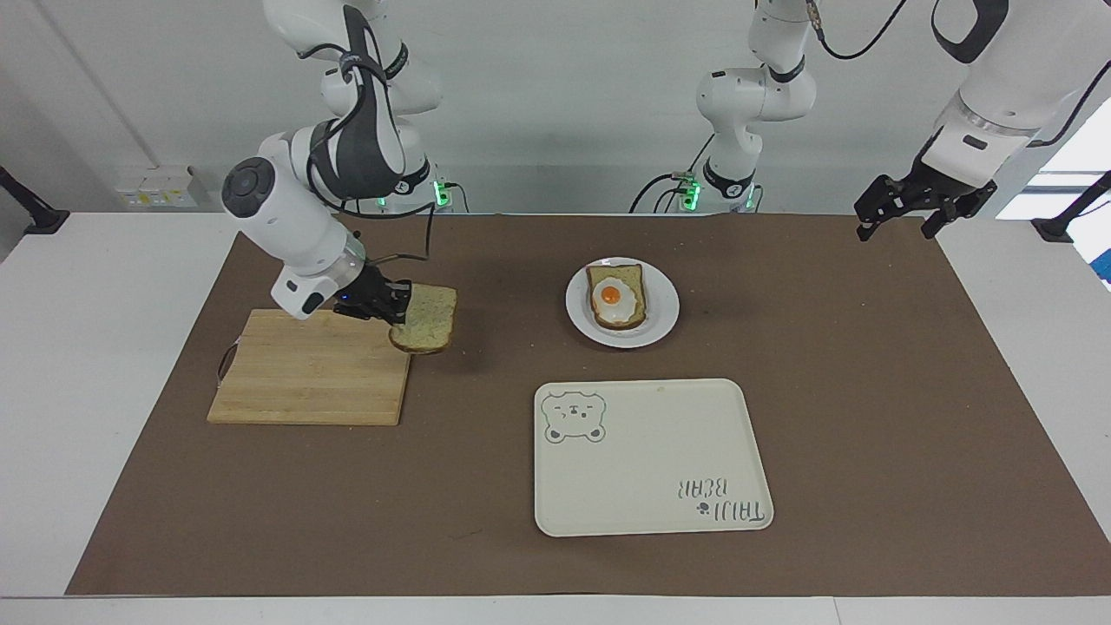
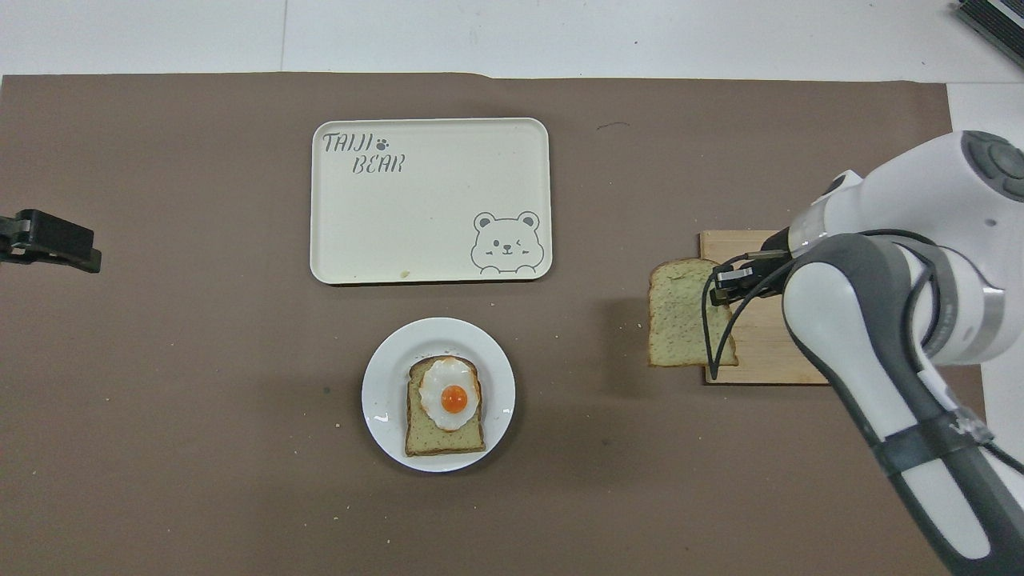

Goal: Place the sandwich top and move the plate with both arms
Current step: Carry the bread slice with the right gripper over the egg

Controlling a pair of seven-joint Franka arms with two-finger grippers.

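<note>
As right end effector (image 1: 395,305) clamps sandwich top (image 1: 425,318), left end effector (image 1: 903,208) gapes

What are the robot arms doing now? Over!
Right gripper shut on sandwich top, over cutting board edge. Left gripper open, waiting. Path to plate clear.

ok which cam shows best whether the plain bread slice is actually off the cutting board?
The facing view. There the plain tan bread slice hangs from the right pincer, raised past the wooden cutting board's edge, its shadow on the mat below. The overhead view shows its whole speckled face overlapping that edge, but not its height.
</note>
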